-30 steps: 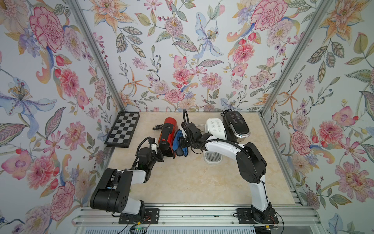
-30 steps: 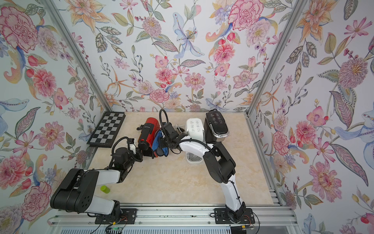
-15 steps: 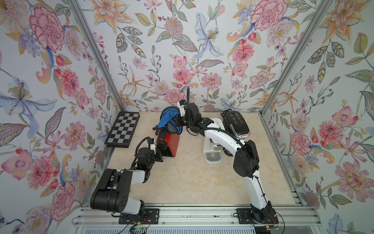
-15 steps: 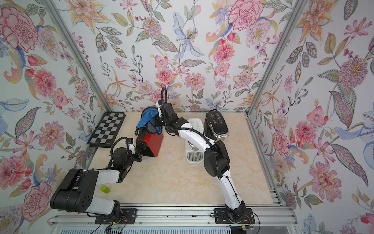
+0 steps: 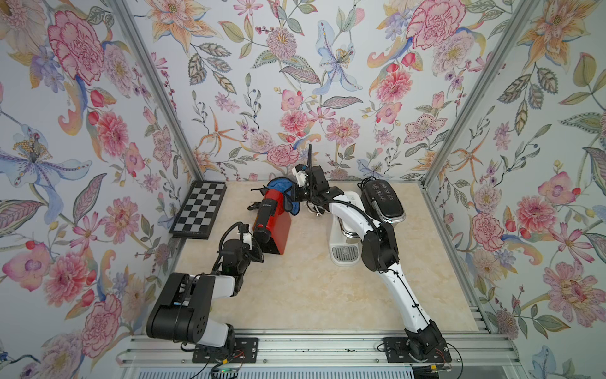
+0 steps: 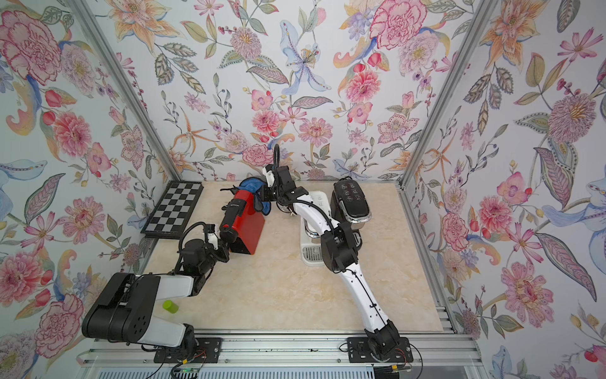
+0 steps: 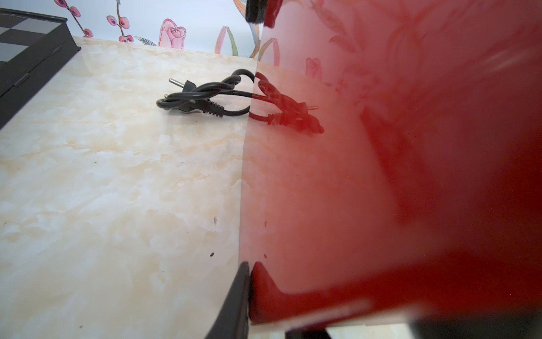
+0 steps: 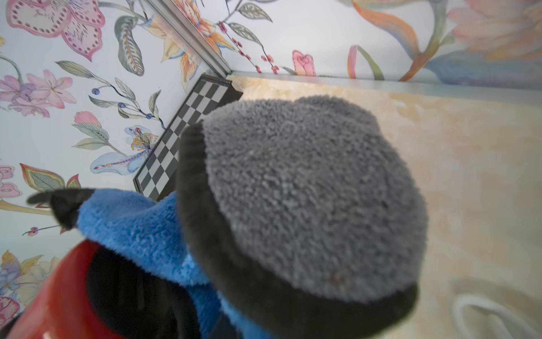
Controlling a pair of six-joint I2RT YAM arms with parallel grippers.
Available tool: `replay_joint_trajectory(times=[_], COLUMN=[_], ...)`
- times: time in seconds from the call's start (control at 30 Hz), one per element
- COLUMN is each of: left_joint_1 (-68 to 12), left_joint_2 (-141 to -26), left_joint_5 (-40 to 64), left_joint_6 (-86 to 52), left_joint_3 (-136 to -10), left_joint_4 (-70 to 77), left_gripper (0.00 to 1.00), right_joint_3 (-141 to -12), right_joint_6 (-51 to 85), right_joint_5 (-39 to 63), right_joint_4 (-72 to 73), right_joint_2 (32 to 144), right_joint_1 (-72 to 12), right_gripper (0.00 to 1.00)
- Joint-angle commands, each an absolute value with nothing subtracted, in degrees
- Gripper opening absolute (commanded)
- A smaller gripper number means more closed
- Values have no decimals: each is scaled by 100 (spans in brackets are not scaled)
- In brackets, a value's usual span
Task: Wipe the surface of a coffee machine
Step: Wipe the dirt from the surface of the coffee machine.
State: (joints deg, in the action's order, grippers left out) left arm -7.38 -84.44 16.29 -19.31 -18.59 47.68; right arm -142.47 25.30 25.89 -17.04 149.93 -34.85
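- 3 coffee machines: red coffee machine [image 5: 278,229], white coffee machine [image 5: 343,253], black coffee machine [image 5: 382,200]
- 1 blue-and-grey cloth [image 5: 278,183]
- 1 chessboard [image 5: 200,208], over at 10 o'clock
- 1 little green cylinder [image 6: 170,305], 7 o'clock-ish
- 1 black power cord [image 7: 205,97], plug and all
- 2 robot arms: left arm [image 5: 216,285], right arm [image 5: 396,285]
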Motion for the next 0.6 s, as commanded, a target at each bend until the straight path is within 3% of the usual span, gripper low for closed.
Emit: replay_joint_trajectory(times=[0.0, 0.23, 0.57], left_joint_1=[-747, -747, -746], left_joint_2=[-8526, -8534, -8440], left_joint_5=[2347, 2367, 2370], left_joint_6=[-2277, -2276, -2307], left_joint_3=[-1889, -1878, -1794], left_joint_4=[5141, 5155, 5243], left_gripper=[4, 4, 4], right_joint_3=[-14350, -14150, -13755], right_joint_6=[2408, 1904, 1181], right_joint_5=[3357, 3073, 1685], right_joint_4=[-1626, -2210, -3037], right_joint_2=[15271, 15202, 14824], right_joint_1=[-3419, -3539, -4041], right_gripper=[16, 15, 14])
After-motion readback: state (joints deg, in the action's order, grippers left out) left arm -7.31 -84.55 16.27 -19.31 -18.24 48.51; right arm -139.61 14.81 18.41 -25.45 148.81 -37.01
